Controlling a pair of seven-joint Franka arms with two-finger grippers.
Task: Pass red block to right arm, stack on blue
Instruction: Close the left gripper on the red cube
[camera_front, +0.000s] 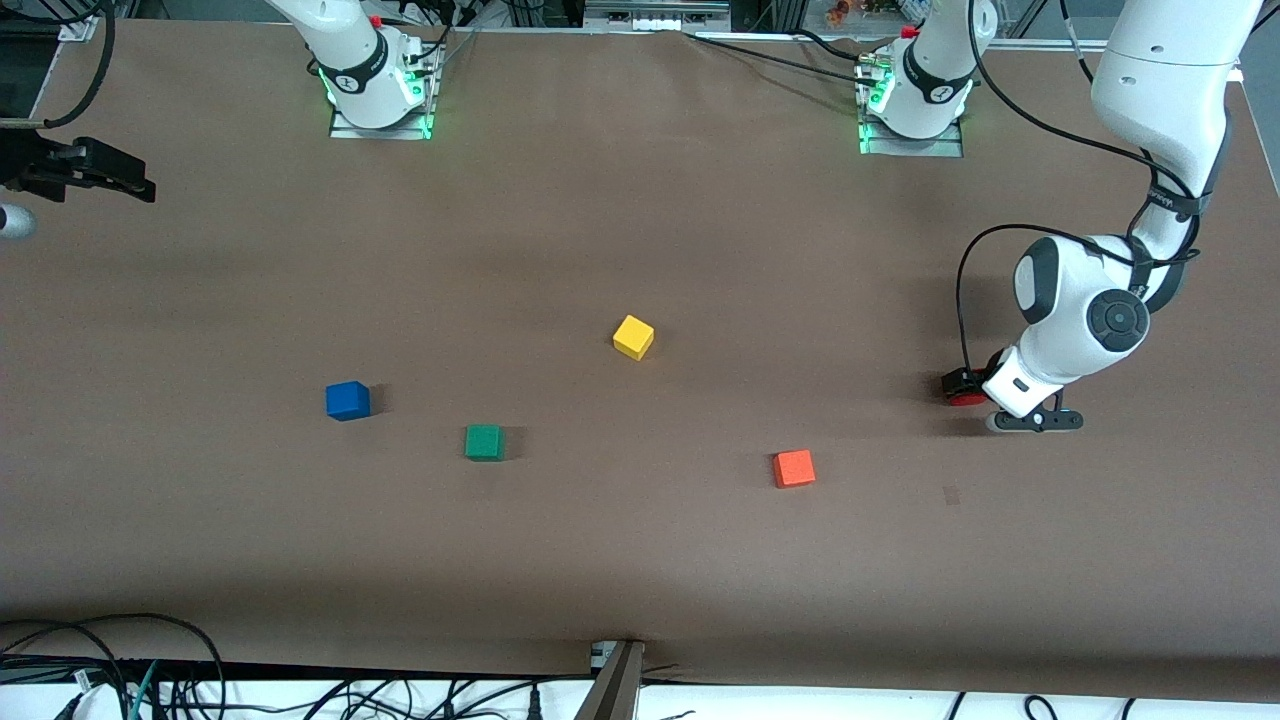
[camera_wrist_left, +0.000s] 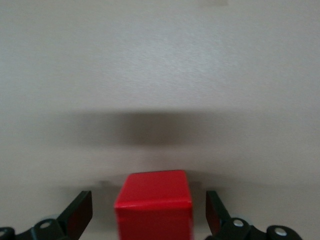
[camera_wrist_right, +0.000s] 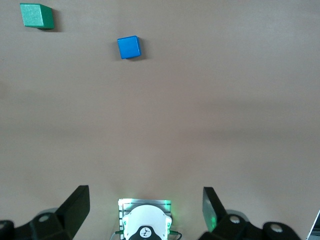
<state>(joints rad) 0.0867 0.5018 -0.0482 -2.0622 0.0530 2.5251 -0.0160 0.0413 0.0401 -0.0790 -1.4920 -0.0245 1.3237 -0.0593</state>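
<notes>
The red block (camera_wrist_left: 154, 205) rests on the brown table (camera_front: 640, 230) at the left arm's end. My left gripper (camera_wrist_left: 148, 202) is down around it and open, one finger on each side with a gap to the block. In the front view only a bit of the red block (camera_front: 968, 396) shows beside the left gripper (camera_front: 960, 385). The blue cube (camera_front: 347, 400) sits toward the right arm's end, also seen as the blue cube (camera_wrist_right: 129, 47) in the right wrist view. My right gripper (camera_wrist_right: 145, 200) hangs open and empty high over its own end of the table (camera_front: 125, 180).
A green cube (camera_front: 484, 441) lies beside the blue one, a little nearer the front camera. A yellow cube (camera_front: 633, 337) sits mid-table and an orange cube (camera_front: 794, 468) lies nearer the camera. Cables run along the table's front edge.
</notes>
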